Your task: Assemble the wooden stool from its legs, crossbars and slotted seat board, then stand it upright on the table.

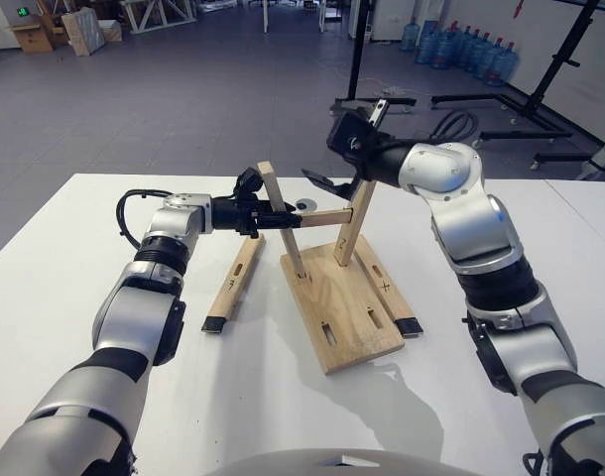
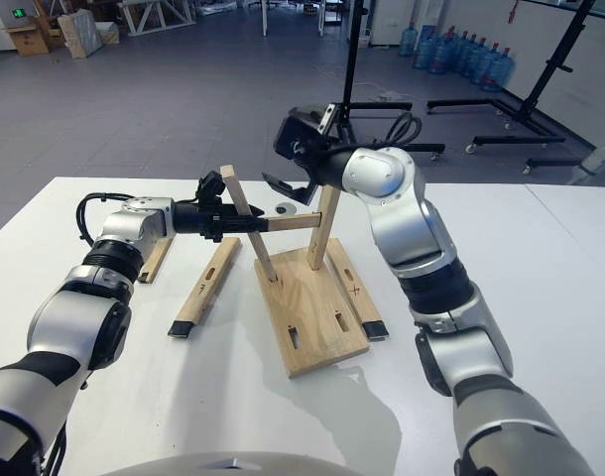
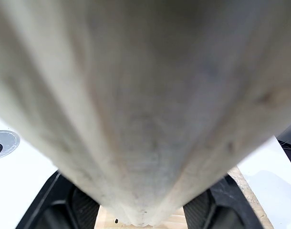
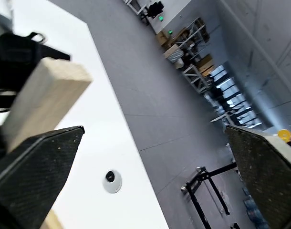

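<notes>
Pale rectangular slotted wooden seat board [image 1: 347,317] flat on white table [image 1: 64,228]; two square-section wooden legs stand in board's far slots, thin wooden crossbar [image 1: 322,217] joining them. Left hand [image 1: 271,215] clamps left leg [image 1: 273,188] above board; right hand [image 1: 349,145] spread wide at right leg [image 1: 354,233] top. Likely light, stiff, wobbly joints: grip mid-leg.

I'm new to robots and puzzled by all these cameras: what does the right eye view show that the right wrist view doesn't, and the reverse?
From the right eye view: the seat board flat on the table, two legs standing in it joined by a crossbar, the left gripper clamped on the left-hand leg, spare legs lying beside the board.
From the right wrist view: the right gripper close up, its pads wide apart, gripping nothing.
In both: the white table, its small round disc, a leg's top end.
</notes>
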`<action>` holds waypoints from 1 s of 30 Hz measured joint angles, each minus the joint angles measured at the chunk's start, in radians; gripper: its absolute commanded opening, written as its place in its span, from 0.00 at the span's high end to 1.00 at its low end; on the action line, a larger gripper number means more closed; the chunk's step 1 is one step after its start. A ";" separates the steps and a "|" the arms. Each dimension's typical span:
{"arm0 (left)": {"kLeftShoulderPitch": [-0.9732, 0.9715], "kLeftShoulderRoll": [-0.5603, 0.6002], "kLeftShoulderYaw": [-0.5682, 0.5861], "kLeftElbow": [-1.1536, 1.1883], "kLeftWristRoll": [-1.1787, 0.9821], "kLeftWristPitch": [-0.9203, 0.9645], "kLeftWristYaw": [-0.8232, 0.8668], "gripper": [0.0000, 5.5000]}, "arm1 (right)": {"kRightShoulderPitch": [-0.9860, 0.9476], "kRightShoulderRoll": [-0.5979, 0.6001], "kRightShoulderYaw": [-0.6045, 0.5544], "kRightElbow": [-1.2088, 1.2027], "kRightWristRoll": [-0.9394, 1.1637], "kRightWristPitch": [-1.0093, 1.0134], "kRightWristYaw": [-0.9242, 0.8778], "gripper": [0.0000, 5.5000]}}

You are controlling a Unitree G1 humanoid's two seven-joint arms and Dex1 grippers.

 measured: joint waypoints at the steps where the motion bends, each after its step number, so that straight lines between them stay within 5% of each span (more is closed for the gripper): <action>1: 0.000 0.000 0.000 0.000 0.000 0.000 0.000 0.63 | 0.000 0.003 0.007 0.015 -0.013 -0.013 -0.016 0.02; 19: 0.014 -0.028 -0.027 0.009 0.012 -0.027 0.039 0.63 | 0.189 0.031 0.183 0.203 -0.222 -0.252 -0.182 0.02; 30: -0.016 -0.061 -0.029 0.115 0.014 -0.131 0.076 0.63 | 0.227 0.065 0.153 0.196 -0.233 -0.239 -0.221 0.02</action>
